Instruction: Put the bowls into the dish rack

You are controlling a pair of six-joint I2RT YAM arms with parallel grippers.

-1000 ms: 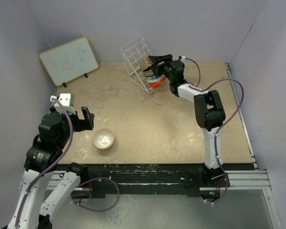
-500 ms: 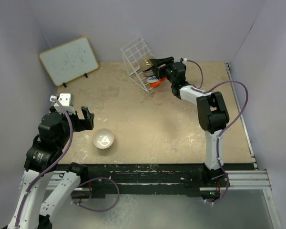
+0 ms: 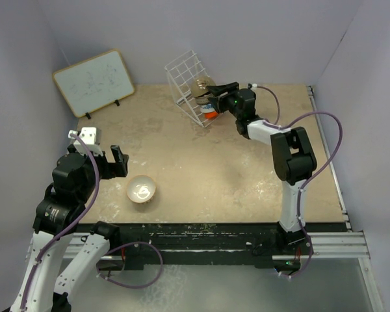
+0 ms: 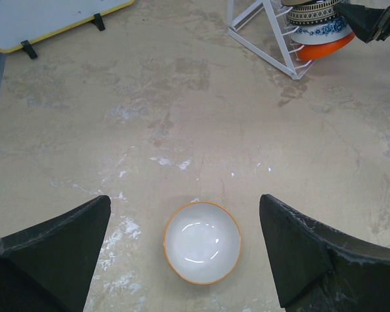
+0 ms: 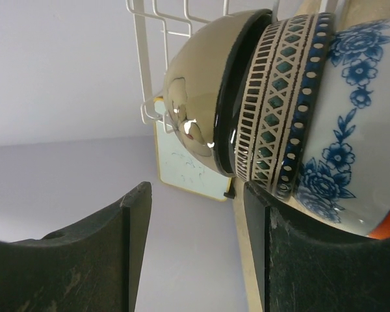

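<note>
The beige worktop (image 3: 247,175) carries a wood-framed whiteboard (image 3: 94,81) propped at its far left and the white wire dish rack (image 3: 184,75) at the far middle, standing tilted. The right arm reaches across to the rack. Its end effector (image 5: 195,240) is partly open, with the fingers apart and nothing between them, just in front of the bowls held in the rack. Whether a finger touches the stack cannot be told.

The left end effector (image 4: 184,197) hangs above the near left of the worktop, spread wide and holding nothing.

Four bowls lie nested on their sides in the rack. The brown bowl (image 5: 195,104) is deepest against the rods, followed by the black bowl (image 5: 227,97) and the blue-and-white patterned bowl (image 5: 338,130). The orange-red bowl (image 3: 211,114) is outermost.

The cream-white bowl (image 4: 202,242) sits upright on the worktop, well apart from the rack. It lies below and between the left fingers, which are not touching it.
</note>
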